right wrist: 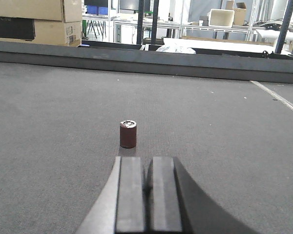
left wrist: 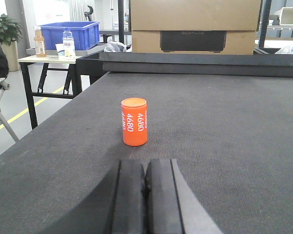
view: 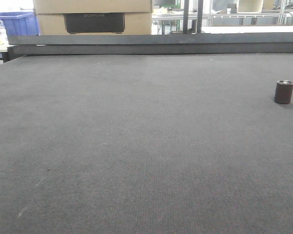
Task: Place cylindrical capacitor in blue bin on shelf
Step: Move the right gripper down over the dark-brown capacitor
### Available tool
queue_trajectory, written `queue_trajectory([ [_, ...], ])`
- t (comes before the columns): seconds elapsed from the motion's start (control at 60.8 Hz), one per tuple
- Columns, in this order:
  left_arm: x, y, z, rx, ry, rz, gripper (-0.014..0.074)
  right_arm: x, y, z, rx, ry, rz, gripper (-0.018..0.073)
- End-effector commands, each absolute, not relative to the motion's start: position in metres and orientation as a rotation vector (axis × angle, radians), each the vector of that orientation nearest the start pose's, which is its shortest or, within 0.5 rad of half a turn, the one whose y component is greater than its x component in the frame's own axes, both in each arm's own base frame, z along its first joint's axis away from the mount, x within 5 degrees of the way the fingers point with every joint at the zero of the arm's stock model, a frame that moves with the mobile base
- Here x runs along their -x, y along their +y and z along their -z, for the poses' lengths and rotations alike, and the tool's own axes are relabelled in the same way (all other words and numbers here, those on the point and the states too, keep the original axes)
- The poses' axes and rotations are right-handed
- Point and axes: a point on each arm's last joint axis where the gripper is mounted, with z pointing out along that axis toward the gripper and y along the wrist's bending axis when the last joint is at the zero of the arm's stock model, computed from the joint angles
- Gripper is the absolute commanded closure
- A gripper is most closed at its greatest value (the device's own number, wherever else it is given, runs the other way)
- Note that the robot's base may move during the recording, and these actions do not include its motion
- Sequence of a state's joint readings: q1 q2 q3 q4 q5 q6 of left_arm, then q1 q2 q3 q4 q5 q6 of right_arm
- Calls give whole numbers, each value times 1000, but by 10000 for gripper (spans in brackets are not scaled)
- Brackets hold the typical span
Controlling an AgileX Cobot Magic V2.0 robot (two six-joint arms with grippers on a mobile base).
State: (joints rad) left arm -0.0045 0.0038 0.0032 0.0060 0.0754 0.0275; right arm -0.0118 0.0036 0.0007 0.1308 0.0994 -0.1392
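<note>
The cylindrical capacitor (view: 283, 91) is a small dark brown cylinder standing upright on the grey felt table, far right in the front view. In the right wrist view the capacitor (right wrist: 128, 134) stands a short way ahead of my right gripper (right wrist: 147, 163), slightly to its left and not touching it. That gripper is shut with nothing between its fingers. My left gripper (left wrist: 145, 166) is also shut and empty, low over the felt. Neither gripper shows in the front view. The shelf and its blue bin are at the top left of the front view.
An orange cylinder marked 4680 (left wrist: 134, 122) stands just ahead of the left gripper. A raised dark rail (view: 156, 44) borders the table's far edge, with cardboard boxes (left wrist: 195, 24) behind it. The blue bin and bottles sit on the shelf at the left.
</note>
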Motion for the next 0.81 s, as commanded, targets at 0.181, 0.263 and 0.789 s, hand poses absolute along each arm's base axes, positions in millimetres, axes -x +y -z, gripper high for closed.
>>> queue_trajectory([
  [0.181, -56, 0, -208, -24, 1545, -22, 707, -56, 0, -206, 0, 1564, 7, 721],
  [0.263, -56, 0, -208, -22, 1538, -23, 707, -56, 0, -206, 0, 1564, 7, 721],
  [0.789, -54, 0, -227, -18, 1334, -23, 707, -56, -1, -214, -9, 1478, 16, 721],
])
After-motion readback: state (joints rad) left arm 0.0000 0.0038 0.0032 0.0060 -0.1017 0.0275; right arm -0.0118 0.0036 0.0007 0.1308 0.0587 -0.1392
